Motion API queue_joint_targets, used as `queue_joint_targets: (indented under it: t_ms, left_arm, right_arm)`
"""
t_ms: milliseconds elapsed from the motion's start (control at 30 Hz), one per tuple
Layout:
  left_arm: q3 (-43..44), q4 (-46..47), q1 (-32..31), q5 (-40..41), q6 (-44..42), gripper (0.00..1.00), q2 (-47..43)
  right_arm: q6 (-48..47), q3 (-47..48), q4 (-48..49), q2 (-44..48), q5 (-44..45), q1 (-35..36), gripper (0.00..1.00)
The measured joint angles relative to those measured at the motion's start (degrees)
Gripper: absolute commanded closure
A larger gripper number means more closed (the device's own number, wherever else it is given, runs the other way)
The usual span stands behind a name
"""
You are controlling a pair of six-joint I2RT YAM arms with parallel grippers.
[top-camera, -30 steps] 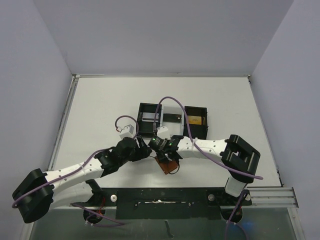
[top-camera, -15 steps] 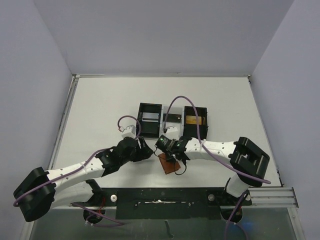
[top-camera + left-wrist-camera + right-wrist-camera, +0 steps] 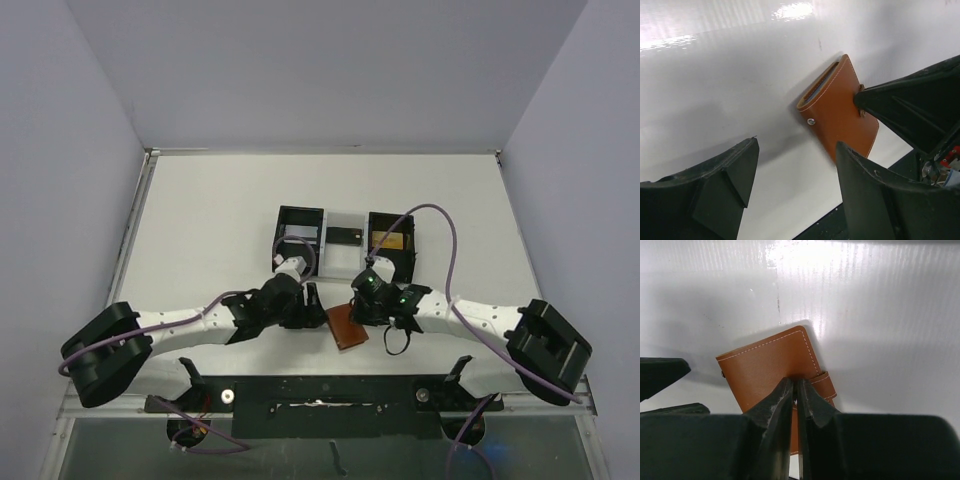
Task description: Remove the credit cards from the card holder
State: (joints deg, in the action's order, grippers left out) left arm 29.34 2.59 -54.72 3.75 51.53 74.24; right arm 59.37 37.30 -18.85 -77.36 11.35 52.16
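Note:
The card holder (image 3: 347,326), a brown leather bifold with a snap tab, lies closed on the white table near the front edge. It also shows in the left wrist view (image 3: 840,117) and the right wrist view (image 3: 767,372). My right gripper (image 3: 361,311) is shut, and its tips (image 3: 795,384) rest on the end of the snap tab (image 3: 824,382). I cannot tell whether they pinch any leather. My left gripper (image 3: 312,302) is open and empty (image 3: 796,150), low over the table just left of the holder. No card shows outside the holder on the table.
A black-and-white three-compartment tray (image 3: 345,222) stands behind the grippers, with a pale card (image 3: 297,236) on the left, a dark one in the middle and a gold one (image 3: 388,240) on the right. The black front rail (image 3: 320,392) runs just below the holder.
Both arms have swung right. The right gripper drew back to the holder's right side, and the left gripper came in on its left. The holder shifted slightly right.

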Motion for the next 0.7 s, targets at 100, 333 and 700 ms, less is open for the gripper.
queue_joint_targets:
  t_ms: [100, 333, 700]
  left_arm:
    - [2.2, 1.0, -1.3, -1.0, -1.0, 0.37, 3.7]
    - [4.3, 4.7, -2.9, -3.7, -1.2, 0.37, 10.1]
    - [5.0, 14.2, -2.9, -8.9, 1.8, 0.79, 16.9]
  right_arm:
    - [1.2, -4.1, 2.6, 4.0, -3.0, -2.7, 1.00]
    - [3.9, -11.6, 8.6, 10.8, -8.8, -7.5, 1.00]
    - [5.8, -15.8, 14.6, 12.3, -14.9, -10.6, 1.00]
